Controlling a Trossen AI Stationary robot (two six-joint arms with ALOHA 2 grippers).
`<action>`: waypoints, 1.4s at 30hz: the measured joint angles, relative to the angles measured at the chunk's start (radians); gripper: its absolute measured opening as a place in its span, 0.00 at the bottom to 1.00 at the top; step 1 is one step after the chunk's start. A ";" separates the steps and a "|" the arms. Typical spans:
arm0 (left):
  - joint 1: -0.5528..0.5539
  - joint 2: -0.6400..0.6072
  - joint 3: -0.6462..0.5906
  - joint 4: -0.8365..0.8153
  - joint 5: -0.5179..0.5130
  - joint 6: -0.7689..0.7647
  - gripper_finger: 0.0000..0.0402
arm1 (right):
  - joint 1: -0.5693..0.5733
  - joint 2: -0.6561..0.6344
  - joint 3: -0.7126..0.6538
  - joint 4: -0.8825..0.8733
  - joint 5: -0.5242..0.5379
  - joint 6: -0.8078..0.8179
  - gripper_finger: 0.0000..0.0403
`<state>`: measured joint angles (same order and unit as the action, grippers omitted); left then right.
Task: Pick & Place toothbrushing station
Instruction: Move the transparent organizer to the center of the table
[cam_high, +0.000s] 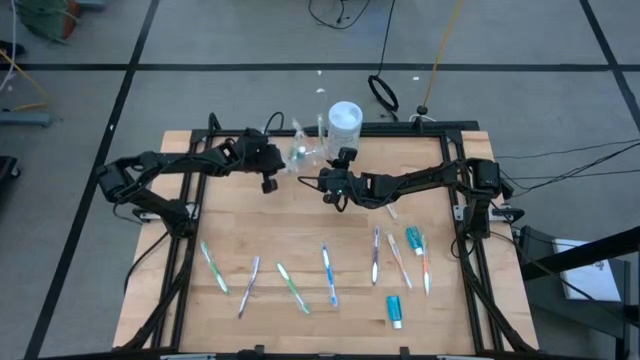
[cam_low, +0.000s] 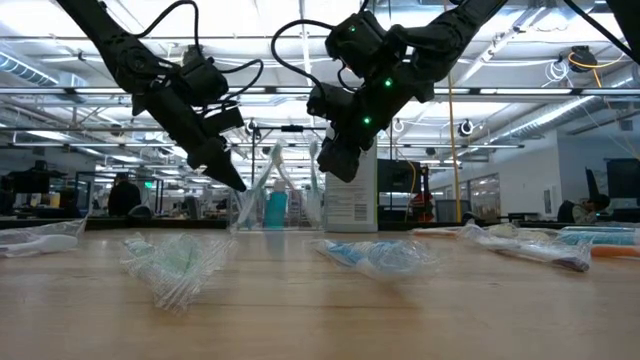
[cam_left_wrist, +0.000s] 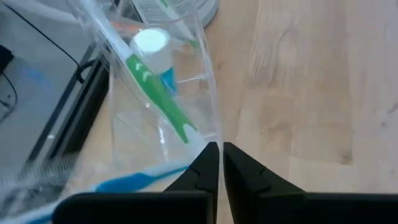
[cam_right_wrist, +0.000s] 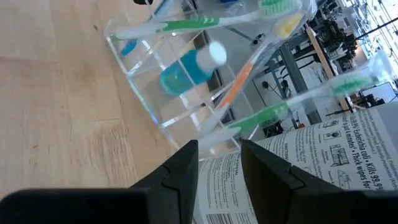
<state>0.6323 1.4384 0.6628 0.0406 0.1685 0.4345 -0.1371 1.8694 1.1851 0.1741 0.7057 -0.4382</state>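
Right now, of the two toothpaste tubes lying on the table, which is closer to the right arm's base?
The angled toothpaste tube, beside the orange-handled toothbrush. The other tube lies by itself at the table's front edge, farther from that base.

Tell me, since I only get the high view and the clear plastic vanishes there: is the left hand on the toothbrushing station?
Observer: The left hand has its fingers almost together at the toothbrushing station's clear wall; a pinch I cannot confirm.
Operator: And the right hand?
Observer: The right hand is open, facing the station and the white tub.
Operator: Anything inside?
Observer: Toothbrushes and a blue tube.
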 joint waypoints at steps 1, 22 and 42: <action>0.000 0.000 0.000 -0.001 0.001 -0.009 0.05 | 0.000 0.000 0.000 0.000 0.000 0.000 0.29; -0.131 -0.017 0.143 -0.428 0.170 -0.303 0.04 | 0.093 -0.152 0.000 -0.279 -0.001 0.116 0.29; -0.292 -0.072 0.144 -0.466 0.095 -0.374 0.05 | 0.219 -0.657 -0.418 -0.283 -0.421 0.485 0.29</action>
<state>0.3399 1.3659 0.8066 -0.4258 0.2635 0.0605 0.0822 1.2121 0.7673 -0.1088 0.2849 0.0468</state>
